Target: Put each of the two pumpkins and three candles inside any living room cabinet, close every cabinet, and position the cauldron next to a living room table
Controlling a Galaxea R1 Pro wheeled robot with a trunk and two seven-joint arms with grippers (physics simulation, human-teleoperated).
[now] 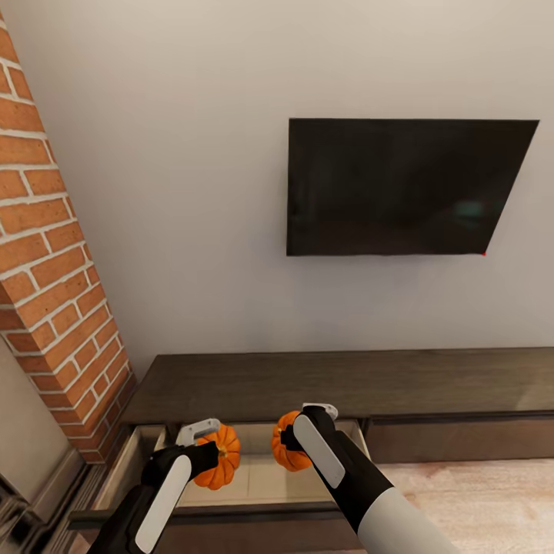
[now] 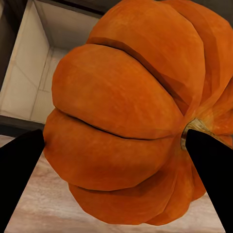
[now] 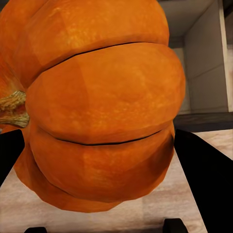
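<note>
Pumpkins are hanging over the open drawer (image 1: pixel 258 477) of the cabinet (image 1: pixel 338 381): your left claw (image 1: pixel 201 440) is clamping one pumpkin (image 1: pixel 219 458), your right claw (image 1: pixel 312 419) the other pumpkin (image 1: pixel 286 442). Releasing near the front edge is risking a roll onto the floor (image 1: pixel 469 492).

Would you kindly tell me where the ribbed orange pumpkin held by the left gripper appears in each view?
Head view: the left-held ribbed orange pumpkin sits lower left, above the open pale beige drawer.
Left wrist view: pumpkin between dark fingers.
Right wrist view: another pumpkin.
Shared landmark: the drawer.
</note>
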